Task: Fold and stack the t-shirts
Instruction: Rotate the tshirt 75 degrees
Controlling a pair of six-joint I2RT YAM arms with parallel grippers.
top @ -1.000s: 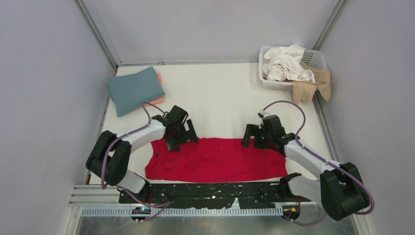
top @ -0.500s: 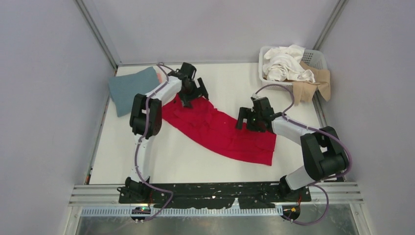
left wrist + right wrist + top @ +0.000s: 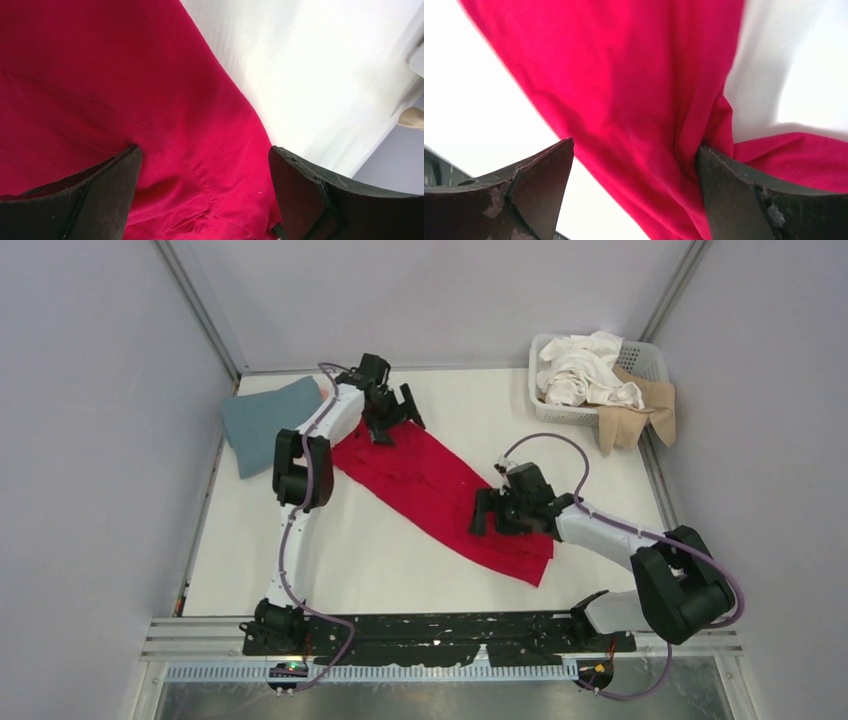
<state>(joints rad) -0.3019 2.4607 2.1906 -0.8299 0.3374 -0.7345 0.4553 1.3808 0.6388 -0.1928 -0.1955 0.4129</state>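
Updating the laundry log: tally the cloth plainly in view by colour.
Red t-shirt: 1
Teal-blue t-shirt: 1
Tan cloth: 1
White heap: 1 heap; how many pieces it holds cannot be told
Total: 4

red tee [image 3: 430, 485] | teal-blue tee [image 3: 262, 422] | white tees [image 3: 580, 370] | tan tee [image 3: 640, 420] | basket [image 3: 652, 356] white | tbl [image 3: 400, 560] white

Red t-shirt [image 3: 430, 485] now diagonal, mid-table.
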